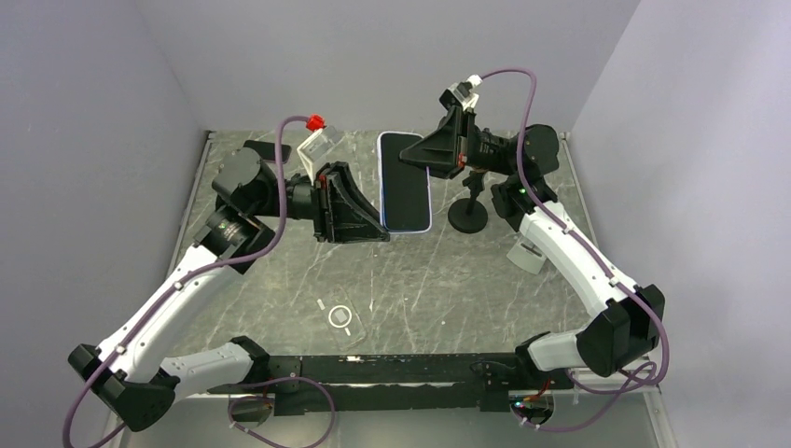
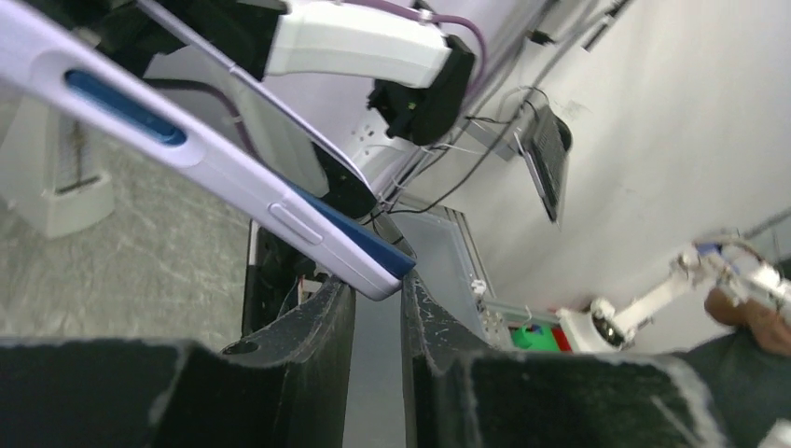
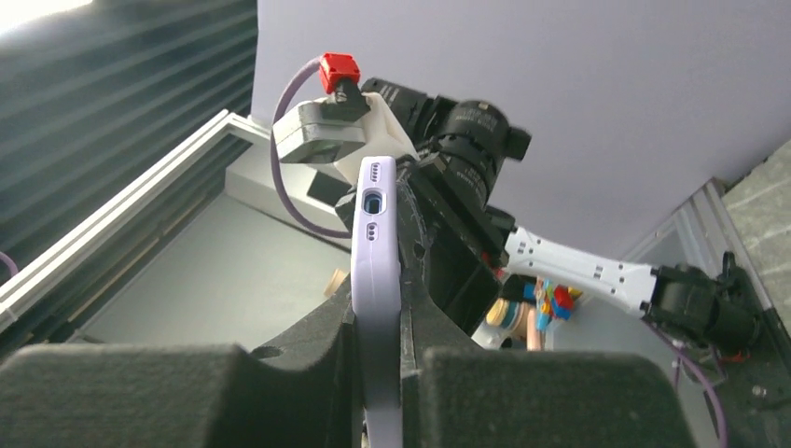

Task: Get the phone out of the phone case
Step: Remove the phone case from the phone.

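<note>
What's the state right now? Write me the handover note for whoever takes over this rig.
Left gripper: shut on the phone's near corner.
Right gripper: shut on the phone from its right side.
Phone: held off the table between both, screen up, in a lavender case.
Other case: empty, flat on the table near the arm bases.
Done: phone is up off the table.
Left: taking the phone out of the lavender case.
</note>
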Robot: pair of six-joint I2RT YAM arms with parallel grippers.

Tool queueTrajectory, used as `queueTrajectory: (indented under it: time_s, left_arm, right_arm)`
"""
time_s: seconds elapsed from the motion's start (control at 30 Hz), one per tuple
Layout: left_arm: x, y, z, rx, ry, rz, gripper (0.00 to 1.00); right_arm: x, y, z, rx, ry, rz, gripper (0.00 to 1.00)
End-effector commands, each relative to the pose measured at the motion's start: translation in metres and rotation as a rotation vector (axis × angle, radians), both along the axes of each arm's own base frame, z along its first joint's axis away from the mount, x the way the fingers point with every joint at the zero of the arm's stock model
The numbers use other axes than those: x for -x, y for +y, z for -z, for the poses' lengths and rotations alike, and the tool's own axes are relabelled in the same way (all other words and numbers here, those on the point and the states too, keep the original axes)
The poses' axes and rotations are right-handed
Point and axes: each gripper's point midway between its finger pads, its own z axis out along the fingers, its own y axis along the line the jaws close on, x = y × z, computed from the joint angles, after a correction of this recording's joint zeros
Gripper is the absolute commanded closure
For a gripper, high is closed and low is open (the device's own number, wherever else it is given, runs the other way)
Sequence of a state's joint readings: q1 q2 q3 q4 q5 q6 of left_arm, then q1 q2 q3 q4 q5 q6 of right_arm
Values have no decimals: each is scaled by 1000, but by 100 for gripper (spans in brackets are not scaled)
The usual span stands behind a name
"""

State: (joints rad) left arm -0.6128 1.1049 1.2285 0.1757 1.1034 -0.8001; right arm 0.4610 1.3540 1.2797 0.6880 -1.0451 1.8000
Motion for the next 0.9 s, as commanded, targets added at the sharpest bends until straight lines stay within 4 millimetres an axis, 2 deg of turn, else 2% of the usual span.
queueTrajectory:
  time_s: [0.0, 0.07, 0.2, 0.47, 0.57, 0.73, 0.87]
  left_arm:
    - [-115, 5, 71, -263, 223, -604, 100]
    - [-118, 13, 79, -308, 230, -655, 100]
    - [-117, 26, 78, -296, 201, -714, 100]
    - [-95, 32, 71, -204, 44, -661, 100]
    - [-95, 40, 70, -222, 0, -695, 100]
    - [-95, 39, 69, -244, -14, -682, 100]
    - [-105, 40, 73, -273, 75, -730, 100]
  right_arm:
    - [60, 2, -39, -86, -97, -97, 100]
    - [63, 6, -38, -91, -93, -102, 100]
    - [69, 13, -35, -107, -77, -117, 100]
    - [77, 11, -40, -144, -44, -143, 100]
    - [83, 8, -42, -150, -36, -167, 100]
    - [89, 6, -46, -206, 0, -222, 100]
    - [91, 20, -42, -124, -62, -191, 100]
